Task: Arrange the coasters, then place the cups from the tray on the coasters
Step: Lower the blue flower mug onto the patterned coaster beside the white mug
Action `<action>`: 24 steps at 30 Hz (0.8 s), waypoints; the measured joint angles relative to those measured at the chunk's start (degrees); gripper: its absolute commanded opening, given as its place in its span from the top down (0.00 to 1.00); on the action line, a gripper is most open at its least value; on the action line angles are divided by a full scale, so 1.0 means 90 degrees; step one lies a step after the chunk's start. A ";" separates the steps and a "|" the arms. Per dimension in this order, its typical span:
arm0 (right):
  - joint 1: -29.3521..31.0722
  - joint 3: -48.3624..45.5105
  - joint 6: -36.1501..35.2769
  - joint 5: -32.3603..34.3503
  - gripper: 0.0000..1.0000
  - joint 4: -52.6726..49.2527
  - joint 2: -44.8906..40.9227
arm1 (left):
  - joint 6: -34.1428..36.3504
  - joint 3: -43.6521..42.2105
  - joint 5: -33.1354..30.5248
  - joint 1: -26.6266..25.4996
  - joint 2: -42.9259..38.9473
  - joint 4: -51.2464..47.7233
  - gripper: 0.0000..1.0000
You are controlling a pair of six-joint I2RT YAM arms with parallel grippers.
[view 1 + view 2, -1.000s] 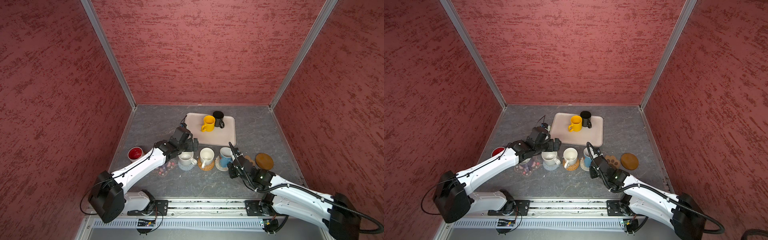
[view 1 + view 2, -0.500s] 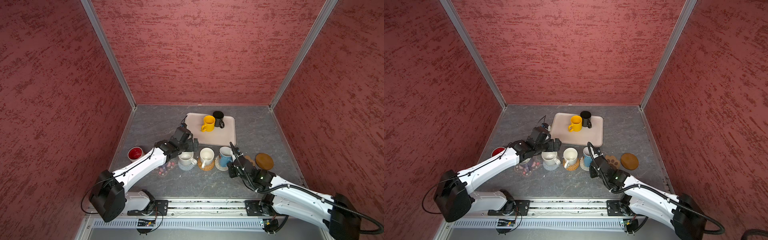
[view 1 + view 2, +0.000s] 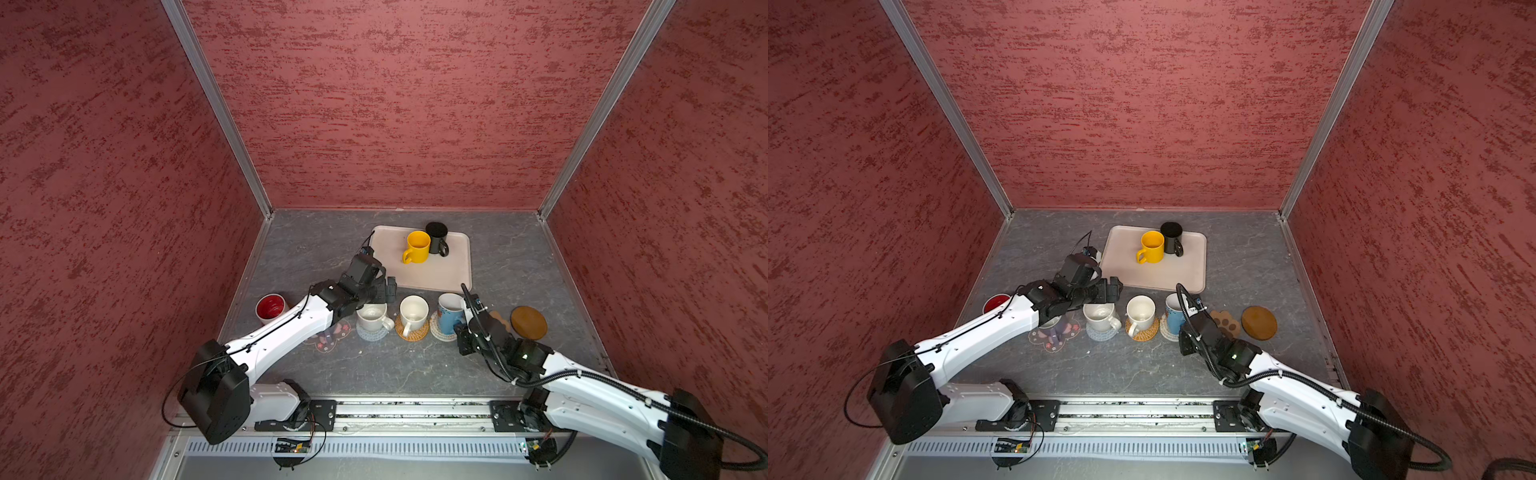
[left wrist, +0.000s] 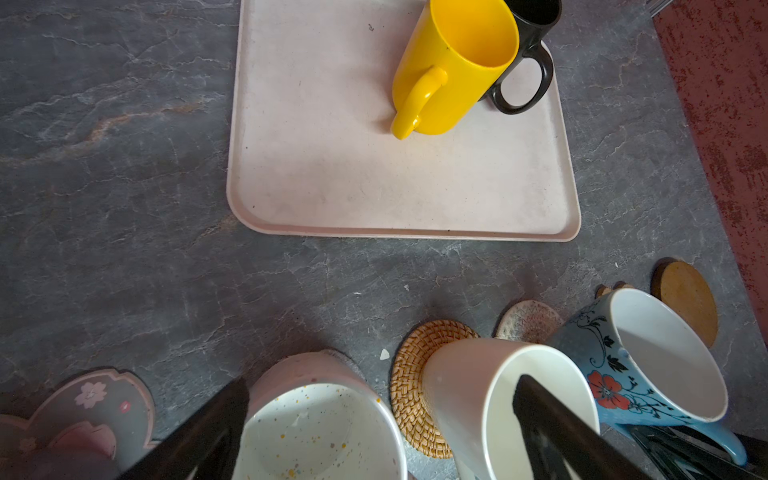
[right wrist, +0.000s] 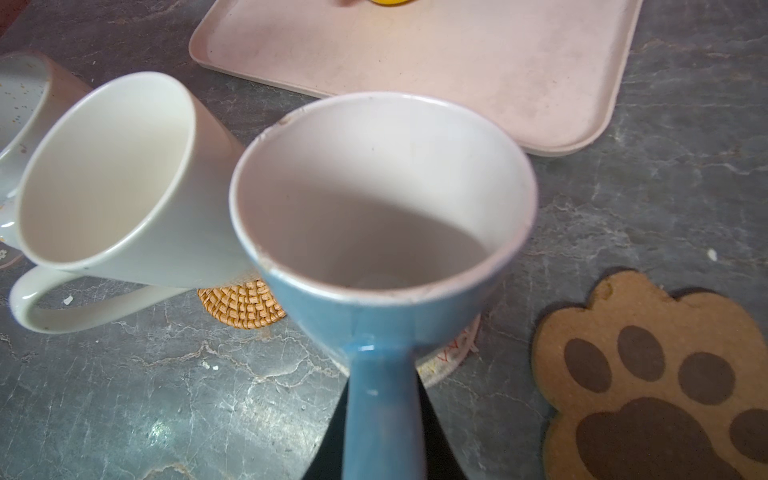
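Right wrist view: the right tool (image 5: 384, 432) is clamped on the handle of the light blue cup (image 5: 374, 307), which stands on the beige coaster (image 5: 451, 357), a grip the top views hide. The left tool (image 4: 380, 386), spread wide and empty, hovers over the speckled cup (image 4: 320, 424). The yellow cup (image 4: 453, 70) on the tray (image 4: 332, 187) lies straight ahead, handle toward it, so the left arm seems nearer.

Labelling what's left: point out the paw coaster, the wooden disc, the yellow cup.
paw coaster (image 5: 648, 386): right wrist view, its middle.
wooden disc (image 3: 528, 323): in a top view, its centre.
yellow cup (image 4: 457, 104): left wrist view, outer wall.
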 measured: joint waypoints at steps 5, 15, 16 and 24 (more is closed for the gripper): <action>0.0000 0.0000 -0.0073 0.0029 1.00 0.0046 0.0000 | 0.0000 0.0000 0.0000 0.0000 0.0000 -0.0002 0.00; 0.0007 -0.0340 -0.0274 0.0053 1.00 0.0534 -0.0194 | 0.0000 0.0000 0.0000 0.0002 0.0000 0.0000 0.00; 0.0012 -0.0396 -0.0296 0.0063 1.00 0.0563 -0.0267 | 0.0000 0.0000 0.0000 0.0002 0.0000 0.0000 0.00; 0.0034 -0.0525 -0.0469 0.0151 1.00 0.0687 -0.0607 | 0.0002 0.0000 0.0000 0.0015 0.0000 -0.0002 0.00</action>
